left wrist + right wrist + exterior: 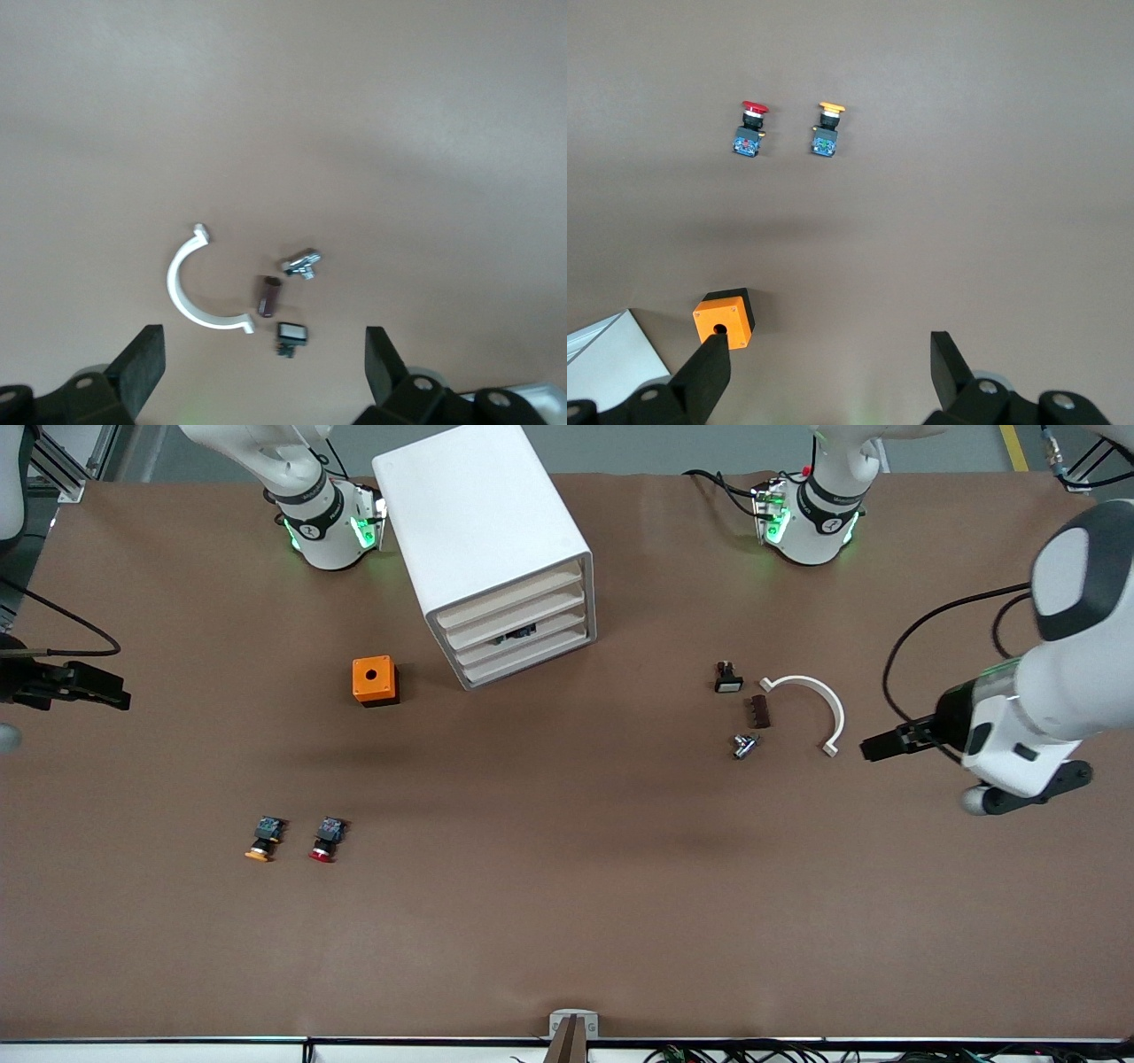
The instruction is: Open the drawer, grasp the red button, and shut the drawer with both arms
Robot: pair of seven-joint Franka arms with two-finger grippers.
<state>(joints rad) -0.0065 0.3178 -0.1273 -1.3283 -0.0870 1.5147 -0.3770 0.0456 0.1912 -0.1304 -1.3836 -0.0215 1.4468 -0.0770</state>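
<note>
The white cabinet (pixel 483 540) stands at the robots' side of the table, its three cream slat drawers (pixel 518 629) all pushed in. The red-capped button (pixel 324 841) lies on the table nearer the front camera, beside the orange-capped one (pixel 264 840); both show in the right wrist view, the red button (pixel 750 128) and the orange-capped one (pixel 827 130). My right gripper (pixel 120 695) (pixel 828 367) is open and empty over the right arm's end of the table. My left gripper (pixel 873 748) (pixel 261 363) is open and empty over the left arm's end.
An orange box with a hole (pixel 375 680) (pixel 724 319) sits beside the cabinet. Toward the left arm's end lie a white arc (pixel 811 708) (pixel 182 297), a brown piece (pixel 759 711) (pixel 268 295), a metal part (pixel 744 746) (pixel 301 262) and a black white-faced button (pixel 727 677) (pixel 291 336).
</note>
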